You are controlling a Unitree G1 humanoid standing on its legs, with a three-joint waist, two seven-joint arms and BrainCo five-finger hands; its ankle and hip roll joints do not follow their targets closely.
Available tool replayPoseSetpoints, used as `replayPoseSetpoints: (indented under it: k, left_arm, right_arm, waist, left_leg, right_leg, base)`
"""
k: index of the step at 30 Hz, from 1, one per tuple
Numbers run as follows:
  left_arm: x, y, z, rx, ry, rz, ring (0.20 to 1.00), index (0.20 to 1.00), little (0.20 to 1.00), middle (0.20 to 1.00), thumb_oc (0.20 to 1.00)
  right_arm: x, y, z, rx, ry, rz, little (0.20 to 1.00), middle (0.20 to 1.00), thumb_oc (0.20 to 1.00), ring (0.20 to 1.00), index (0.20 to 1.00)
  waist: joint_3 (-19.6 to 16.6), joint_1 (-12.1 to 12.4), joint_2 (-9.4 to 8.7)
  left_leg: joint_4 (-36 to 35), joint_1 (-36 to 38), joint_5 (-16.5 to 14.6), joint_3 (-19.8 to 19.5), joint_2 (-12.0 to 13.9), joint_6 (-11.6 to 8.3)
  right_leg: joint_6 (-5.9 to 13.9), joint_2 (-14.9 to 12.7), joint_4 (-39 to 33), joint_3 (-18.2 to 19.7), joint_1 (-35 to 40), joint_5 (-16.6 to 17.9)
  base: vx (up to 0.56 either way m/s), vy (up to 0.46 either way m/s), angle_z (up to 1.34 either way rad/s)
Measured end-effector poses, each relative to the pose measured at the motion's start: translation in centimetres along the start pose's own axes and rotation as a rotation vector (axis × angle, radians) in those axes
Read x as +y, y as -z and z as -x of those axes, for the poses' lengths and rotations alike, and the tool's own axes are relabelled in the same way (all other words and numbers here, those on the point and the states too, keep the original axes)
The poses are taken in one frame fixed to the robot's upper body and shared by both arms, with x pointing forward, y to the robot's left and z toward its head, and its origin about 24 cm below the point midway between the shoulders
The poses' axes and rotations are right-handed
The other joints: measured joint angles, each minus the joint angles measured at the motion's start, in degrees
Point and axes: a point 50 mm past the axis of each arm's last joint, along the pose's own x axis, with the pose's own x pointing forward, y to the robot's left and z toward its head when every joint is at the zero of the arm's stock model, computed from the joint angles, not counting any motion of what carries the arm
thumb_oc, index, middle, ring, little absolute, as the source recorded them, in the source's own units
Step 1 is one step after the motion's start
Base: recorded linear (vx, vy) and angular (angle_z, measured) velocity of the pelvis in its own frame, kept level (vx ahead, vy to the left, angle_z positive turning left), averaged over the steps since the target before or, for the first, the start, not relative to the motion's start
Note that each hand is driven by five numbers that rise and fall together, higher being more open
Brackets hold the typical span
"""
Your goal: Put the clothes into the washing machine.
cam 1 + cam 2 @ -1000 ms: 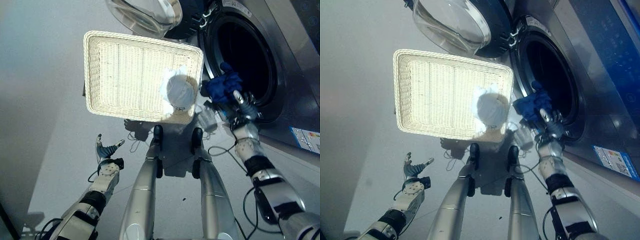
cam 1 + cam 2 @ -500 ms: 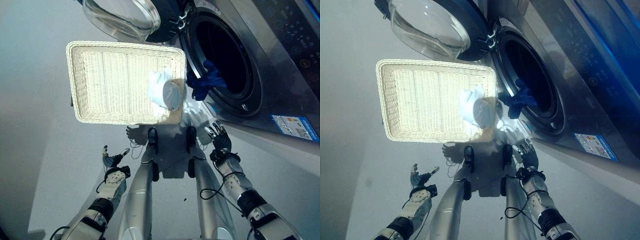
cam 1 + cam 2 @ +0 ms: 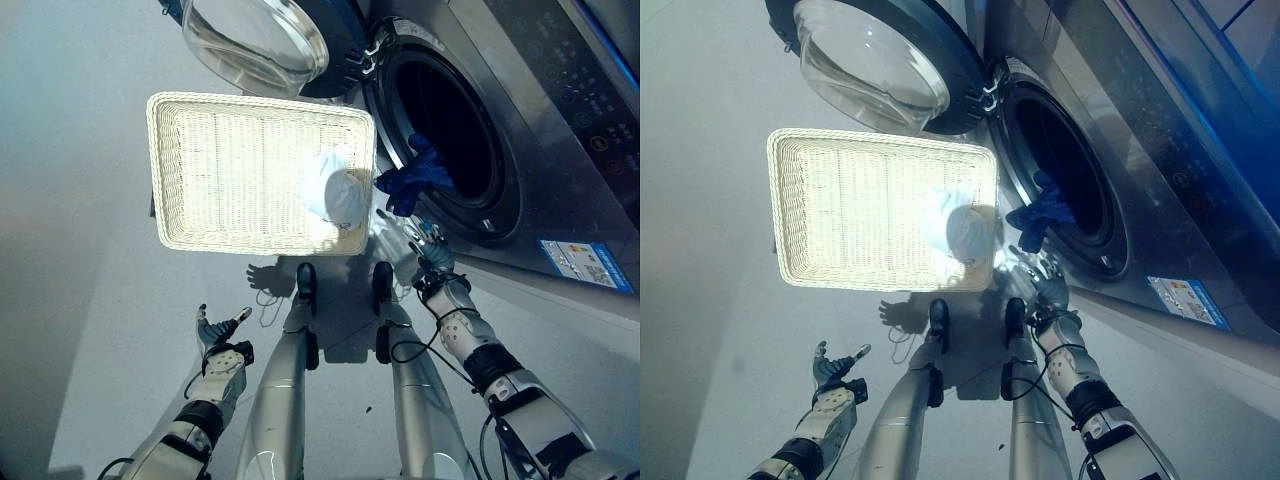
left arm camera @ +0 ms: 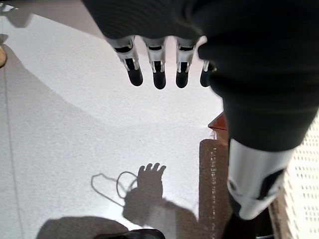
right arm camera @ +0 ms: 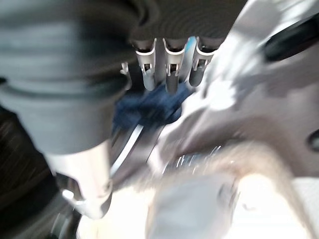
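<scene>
The basket point(image 3: 200, 170) is cream-white wicker with a tight woven pattern all over. There's a pale white-bluish garment point(image 3: 335, 192) bunched in its corner, and a deep royal blue cloth point(image 3: 412, 178) draped over the rim of the washing machine point(image 3: 560, 170), which is dark silver-grey steel with a black drum opening. Its door point(image 3: 262, 42) is clear glass in a dark navy ring. The floor point(image 3: 80, 330) is plain light grey.

Hard glare bleaches the white wicker basket point(image 3: 262, 172); sharp shadows cross the floor point(image 4: 75, 124); the right wrist view is motion-blurred.
</scene>
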Motion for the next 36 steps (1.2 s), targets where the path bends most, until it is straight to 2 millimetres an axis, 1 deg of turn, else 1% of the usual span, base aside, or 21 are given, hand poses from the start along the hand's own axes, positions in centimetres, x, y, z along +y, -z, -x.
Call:
replayPoseSetpoints:
  k: [1,4,7,8,9,13,14,17,18,19,20,21,22,25,27,28,29,30,33,35,36]
  left_arm:
    - [0.1,0.3,0.0,0.008,-0.002,-0.010,1.000,1.000,1.000,1.000,1.000]
    - [0.0,0.3,-0.1,0.010,0.005,-0.019,1.000,1.000,1.000,1.000,1.000]
    - [-0.2,0.2,-0.1,0.004,0.019,-0.016,1.000,1.000,1.000,1.000,1.000]
    - [-0.6,-0.2,0.0,-0.009,0.031,-0.014,1.000,1.000,1.000,1.000,1.000]
    - [-0.8,-0.6,-0.1,-0.025,0.041,-0.013,1.000,1.000,1.000,1.000,1.000]
    - [-1.4,-1.2,0.0,-0.044,0.068,-0.007,1.000,1.000,1.000,1.000,1.000]
    - [-1.6,-1.2,0.1,-0.048,0.075,-0.009,1.000,1.000,1.000,1.000,1.000]
    - [-1.6,-1.2,0.1,-0.042,0.077,0.005,1.000,1.000,1.000,1.000,1.000]
    - [-1.9,-1.6,0.2,-0.053,0.092,0.024,1.000,1.000,1.000,1.000,1.000]
    - [-2.2,-1.9,0.4,-0.064,0.105,0.029,1.000,1.000,1.000,1.000,1.000]
    - [-2.4,-2.0,0.5,-0.074,0.117,0.028,1.000,1.000,1.000,1.000,1.000]
    - [-2.6,-2.3,0.7,-0.088,0.130,0.037,1.000,1.000,1.000,1.000,1.000]
    - [-2.7,-2.5,0.7,-0.096,0.135,0.044,1.000,1.000,1.000,1.000,1.000]
    - [-3.3,-3.3,1.1,-0.134,0.184,0.054,1.000,1.000,1.000,1.000,1.000]
    - [-3.7,-3.7,1.3,-0.156,0.216,0.050,1.000,1.000,1.000,1.000,1.000]
    - [-3.8,-3.8,1.4,-0.161,0.226,0.052,1.000,1.000,1.000,1.000,1.000]
    - [-4.1,-4.3,1.7,-0.187,0.257,0.054,1.000,1.000,1.000,1.000,1.000]
    - [-4.1,-4.5,1.7,-0.197,0.265,0.054,1.000,1.000,1.000,1.000,1.000]
    - [-4.0,-4.6,1.7,-0.202,0.274,0.049,1.000,1.000,1.000,1.000,1.000]
    - [-3.4,-4.6,1.8,-0.233,0.294,0.049,1.000,1.000,1.000,1.000,1.000]
    - [-3.4,-4.6,1.8,-0.233,0.294,0.049,1.000,1.000,1.000,1.000,1.000]
  right_arm:
    - [-0.7,0.4,-0.3,0.038,0.067,-0.057,1.000,1.000,1.000,1.000,1.000]
    - [-1.9,0.3,-0.9,0.080,0.181,-0.159,1.000,1.000,1.000,1.000,1.000]
    - [-2.3,-0.5,-1.4,0.074,0.229,-0.194,1.000,1.000,1.000,1.000,1.000]
    - [-2.6,-0.9,-1.5,0.063,0.246,-0.201,1.000,1.000,1.000,1.000,1.000]
    - [-2.5,-1.5,-1.7,0.052,0.251,-0.203,1.000,1.000,1.000,1.000,1.000]
    - [-1.8,-3.4,-2.4,0.013,0.249,-0.194,1.000,1.000,1.000,1.000,1.000]
    - [-1.4,-4.3,-2.6,-0.010,0.241,-0.190,1.000,1.000,1.000,1.000,1.000]
    - [-0.7,-5.5,-2.9,-0.051,0.218,-0.189,1.000,1.000,1.000,1.000,1.000]
    - [-0.7,-6.4,-3.0,-0.079,0.215,-0.154,1.000,1.000,1.000,1.000,1.000]
    - [-0.2,-7.1,-3.1,-0.100,0.203,-0.137,1.000,1.000,1.000,1.000,1.000]
    - [-0.1,-7.5,-3.2,-0.115,0.199,-0.116,1.000,1.000,1.000,1.000,1.000]
    - [0.1,-8.5,-3.3,-0.146,0.193,-0.064,1.000,1.000,1.000,1.000,1.000]
    - [0.4,-8.9,-3.3,-0.160,0.186,-0.041,1.000,1.000,1.000,1.000,1.000]
    - [1.4,-11.5,-3.4,-0.245,0.177,0.131,1.000,1.000,1.000,1.000,1.000]
    - [2.7,-13.8,-3.4,-0.315,0.158,0.179,1.000,1.000,1.000,1.000,1.000]
    - [3.0,-14.4,-3.3,-0.332,0.153,0.189,1.000,1.000,1.000,1.000,1.000]
    - [3.6,-16.3,-3.2,-0.380,0.141,0.205,1.000,1.000,1.000,1.000,1.000]
    - [4.3,-17.4,-3.0,-0.410,0.122,0.197,1.000,1.000,1.000,1.000,1.000]
    - [5.1,-18.7,-2.7,-0.447,0.096,0.170,1.000,1.000,1.000,1.000,1.000]
    - [5.8,-19.6,-2.4,-0.453,0.048,0.012,1.000,1.000,1.000,1.000,1.000]
    - [5.8,-19.6,-2.4,-0.453,0.048,0.012,1.000,1.000,1.000,1.000,1.000]
  waist:
    - [0.00,0.02,0.01]
    - [-0.01,0.14,0.07]
    - [0.00,0.57,0.36]
    - [-0.02,1.19,0.93]
    - [-0.05,1.95,1.07]
    - [-0.06,3.87,1.96]
    - [-0.03,4.59,2.37]
    - [-0.08,5.25,2.93]
    - [-0.07,6.08,3.07]
    - [-0.08,6.58,3.39]
    - [-0.07,7.12,3.41]
    - [-0.06,8.00,3.45]
    - [-0.07,8.26,3.53]
    - [-0.11,9.54,4.04]
    - [-0.08,10.04,4.29]
    - [-0.08,10.29,4.29]
    - [-0.07,11.23,4.31]
    - [-0.08,11.25,4.31]
    - [-0.08,11.50,4.31]
    - [-0.08,12.09,4.31]
    - [-0.08,12.09,4.31]
  left_leg:
    - [-0.08,0.00,0.06,-0.04,-0.01,-0.04]
    - [-0.08,-1.08,0.28,-0.37,0.02,-0.27]
    - [0.09,-2.45,0.52,-1.01,-0.02,-0.44]
    - [0.14,-3.16,0.66,-1.21,0.00,-0.60]
    - [0.31,-4.02,0.72,-1.35,0.07,-0.76]
    - [0.62,-6.37,1.05,-1.67,0.07,-1.29]
    - [0.85,-7.33,1.10,-1.89,0.13,-1.49]
    - [1.29,-8.92,1.31,-2.76,0.25,-1.82]
    - [2.00,-10.17,1.15,-2.86,0.34,-2.17]
    - [2.31,-10.97,1.04,-3.07,0.53,-2.47]
    - [2.73,-11.77,0.97,-3.33,0.59,-2.73]
    - [3.60,-13.32,0.85,-3.75,0.92,-3.03]
    - [4.01,-14.16,0.77,-4.17,1.04,-3.47]
    - [5.69,-18.02,0.70,-5.75,1.45,-4.31]
    - [7.27,-20.91,0.46,-6.38,1.89,-4.81]
    - [7.71,-21.58,0.38,-6.49,1.97,-4.96]
    - [9.12,-23.48,0.04,-6.90,2.21,-5.36]
    - [9.79,-24.61,-0.07,-7.42,2.20,-5.53]
    - [10.81,-25.82,-0.25,-7.80,2.24,-5.73]
    - [13.31,-27.30,-1.19,-7.73,2.29,-5.98]
    - [13.31,-27.30,-1.19,-7.73,2.29,-5.98]
  right_leg:
    - [0.00,-0.03,-0.01,-0.06,-0.03,-0.01]
    - [-0.06,-0.03,0.25,-0.28,-1.21,-0.01]
    - [-0.42,-0.11,1.10,-0.75,-2.82,-0.24]
    - [-0.55,-0.10,1.48,-0.99,-3.50,-0.40]
    - [-0.78,-0.08,2.29,-1.06,-4.76,-0.72]
    - [-1.27,-0.13,4.91,-1.14,-7.99,-1.81]
    - [-1.52,-0.07,5.67,-1.23,-9.18,-2.11]
    - [-2.04,-0.09,7.10,-1.96,-10.93,-2.81]
    - [-2.45,-0.28,8.49,-2.54,-12.31,-3.55]
    - [-2.57,-0.21,9.26,-2.74,-13.10,-3.99]
    - [-2.81,-0.21,10.10,-2.98,-14.00,-4.40]
    - [-3.28,-0.07,10.90,-3.48,-15.32,-4.76]
    - [-3.57,-0.03,11.29,-3.93,-16.00,-4.93]
    - [-4.75,-0.05,13.45,-5.11,-19.48,-5.87]
    - [-5.39,0.07,15.06,-6.00,-22.01,-6.54]
    - [-5.55,0.10,15.53,-6.13,-22.64,-6.69]
    - [-5.99,0.08,16.55,-6.69,-24.23,-7.00]
    - [-6.23,0.02,17.38,-7.13,-25.18,-7.24]
    - [-6.37,0.06,18.22,-7.36,-26.15,-7.69]
    - [-6.51,-0.04,19.61,-7.36,-27.17,-8.15]
    - [-6.51,-0.04,19.61,-7.36,-27.17,-8.15]
  base:
    - [0.00,-0.031,0.00]
    - [0.04,-0.045,0.02]
    - [0.04,-0.044,0.05]
    - [0.06,-0.055,0.07]
    - [0.06,-0.066,0.10]
    - [0.06,-0.052,0.06]
    - [0.05,-0.054,0.09]
    - [0.07,-0.086,0.10]
    - [0.06,-0.101,0.14]
    - [0.07,-0.123,0.17]
    - [0.06,-0.146,0.13]
    - [0.06,-0.157,0.10]
    - [0.06,-0.193,0.14]
    - [0.05,-0.130,0.15]
    - [0.05,-0.137,0.12]
    - [0.06,-0.122,0.07]
    - [0.04,-0.051,0.08]
    - [0.03,-0.043,0.10]
    - [0.07,-0.029,0.06]
    - [0.10,-0.044,-0.04]
    - [-0.01,-0.053,0.00]
